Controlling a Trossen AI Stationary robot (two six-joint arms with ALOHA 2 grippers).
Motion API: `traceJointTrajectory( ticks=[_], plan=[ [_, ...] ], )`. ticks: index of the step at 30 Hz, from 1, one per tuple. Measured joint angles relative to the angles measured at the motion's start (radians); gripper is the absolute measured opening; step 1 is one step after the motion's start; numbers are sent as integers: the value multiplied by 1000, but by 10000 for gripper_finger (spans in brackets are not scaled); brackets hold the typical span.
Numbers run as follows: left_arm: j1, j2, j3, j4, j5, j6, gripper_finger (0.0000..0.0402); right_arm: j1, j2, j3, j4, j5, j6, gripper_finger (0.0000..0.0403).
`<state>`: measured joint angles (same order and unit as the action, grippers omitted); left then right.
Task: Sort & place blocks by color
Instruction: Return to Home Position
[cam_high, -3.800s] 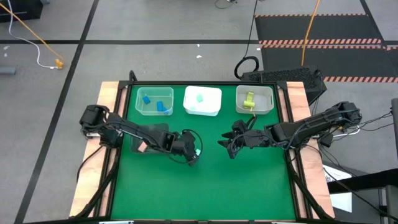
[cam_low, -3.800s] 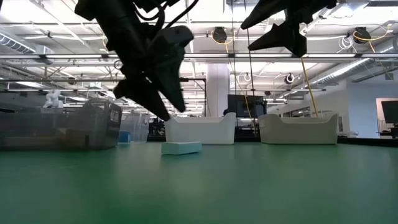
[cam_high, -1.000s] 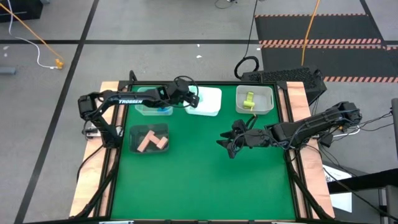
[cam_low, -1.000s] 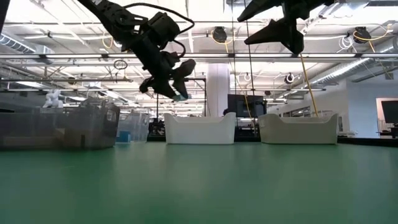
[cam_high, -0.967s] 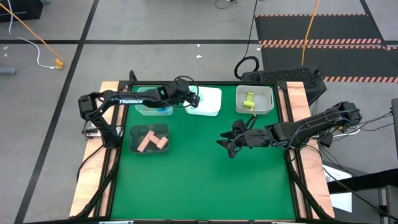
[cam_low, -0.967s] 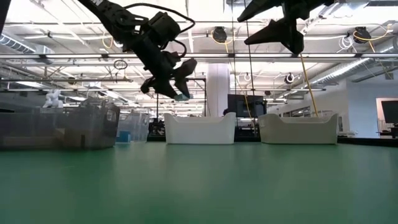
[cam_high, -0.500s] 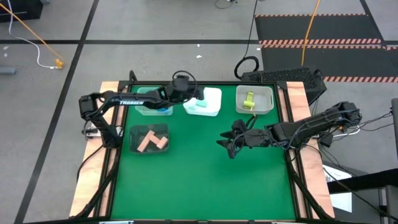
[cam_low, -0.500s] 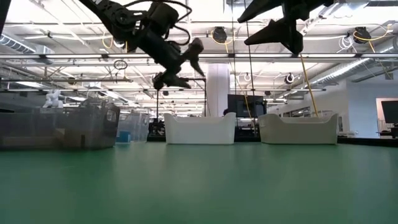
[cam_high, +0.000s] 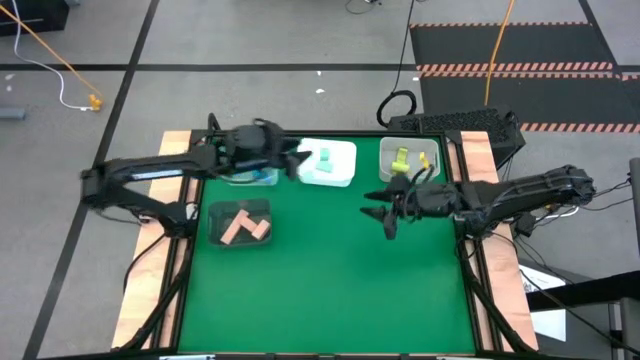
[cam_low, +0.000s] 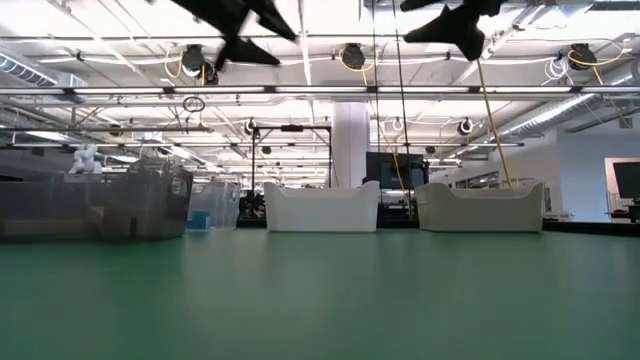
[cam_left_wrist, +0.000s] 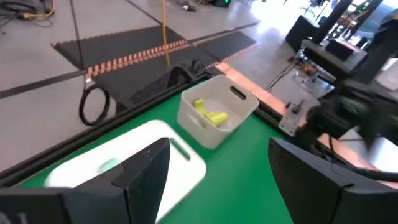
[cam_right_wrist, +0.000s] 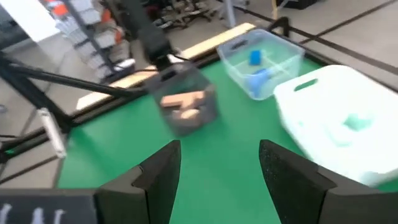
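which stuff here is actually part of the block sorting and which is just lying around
Part of the job:
- blue blocks, mint blocks, yellow-green blocks, salmon blocks
- the bins holding them
- left hand and right hand, both open above the table

Just lying about, on the floor:
- coiled black cable
- black floor mat
- yellow cord

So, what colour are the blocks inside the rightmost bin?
Yellow-green. The blocks in that bin show best in the left wrist view.
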<state>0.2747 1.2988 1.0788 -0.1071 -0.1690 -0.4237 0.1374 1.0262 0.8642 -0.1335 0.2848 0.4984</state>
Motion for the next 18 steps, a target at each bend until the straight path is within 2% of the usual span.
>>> traceJointTrajectory(
  ticks=[9, 14, 18],
  plan=[
    [-117, -430, 0, -421, -7, -63, 271, -130, -128, 0, -191, 2, -48, 208],
    [-194, -602, 0, -517, -68, -85, 271, -174, -210, 0, -295, 17, -48, 208],
    [-235, -702, 0, -581, -72, -83, 271, -178, -277, 0, -345, 81, -50, 208]
  ],
)
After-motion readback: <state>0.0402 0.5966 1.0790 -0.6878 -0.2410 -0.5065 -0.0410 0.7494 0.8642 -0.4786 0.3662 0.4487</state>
